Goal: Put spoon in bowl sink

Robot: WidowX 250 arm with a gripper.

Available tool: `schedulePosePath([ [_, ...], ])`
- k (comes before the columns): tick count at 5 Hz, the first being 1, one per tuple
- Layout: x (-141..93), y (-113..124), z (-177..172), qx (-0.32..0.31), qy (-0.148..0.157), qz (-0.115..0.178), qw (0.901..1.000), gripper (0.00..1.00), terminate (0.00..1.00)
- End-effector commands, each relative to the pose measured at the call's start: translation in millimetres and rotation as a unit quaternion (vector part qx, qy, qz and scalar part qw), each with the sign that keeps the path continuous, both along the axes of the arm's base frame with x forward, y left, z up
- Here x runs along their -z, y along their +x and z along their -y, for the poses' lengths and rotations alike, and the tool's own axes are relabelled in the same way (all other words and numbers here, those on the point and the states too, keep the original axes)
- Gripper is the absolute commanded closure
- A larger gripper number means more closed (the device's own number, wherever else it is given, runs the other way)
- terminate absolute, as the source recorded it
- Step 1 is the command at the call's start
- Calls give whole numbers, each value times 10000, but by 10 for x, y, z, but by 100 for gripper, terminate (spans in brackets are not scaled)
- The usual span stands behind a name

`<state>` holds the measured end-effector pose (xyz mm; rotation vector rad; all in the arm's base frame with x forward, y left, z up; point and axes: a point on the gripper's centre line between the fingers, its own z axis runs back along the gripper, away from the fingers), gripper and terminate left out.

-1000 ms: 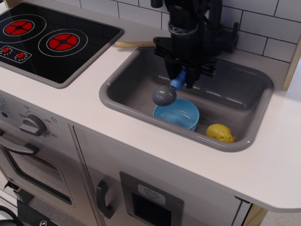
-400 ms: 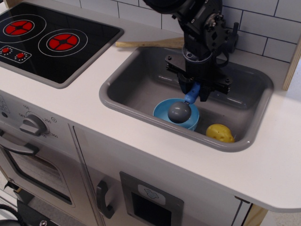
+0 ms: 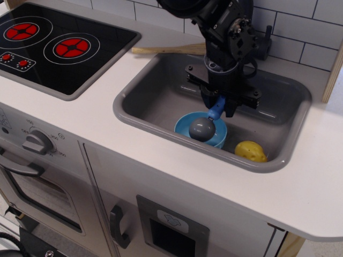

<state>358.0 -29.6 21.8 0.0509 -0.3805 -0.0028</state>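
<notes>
Spoon [image 3: 206,124], one: blue handle clamped between fingers [image 3: 218,105], grey scoop hanging over light blue bowl [image 3: 186,126].
Bowl, one: inside grey sink [image 3: 155,96], near front wall.
Step, judged: placing; next calls for lowering and letting go.
Yellow toy [image 3: 250,151], one: right of bowl.
Wooden spatula [image 3: 161,51], one: behind sink on bench [image 3: 96,112].

Black arm angled downward, end effector [image 3: 220,107] clamped, wrist tilted
</notes>
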Motion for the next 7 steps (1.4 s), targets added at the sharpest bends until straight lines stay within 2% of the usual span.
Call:
schedulePosePath([
  [1, -195, 54, -85, 31, -58, 163, 9998, 0, 0],
  [2, -236, 45, -87, 31, -86, 154, 9998, 0, 0],
  [4, -574, 109, -121, -358, -422, 138, 9984, 0, 0],
  [6, -574, 109, -121, -358, -422, 138, 9984, 0, 0],
  [7, -574, 109, -121, -358, -422, 138, 9984, 0, 100],
])
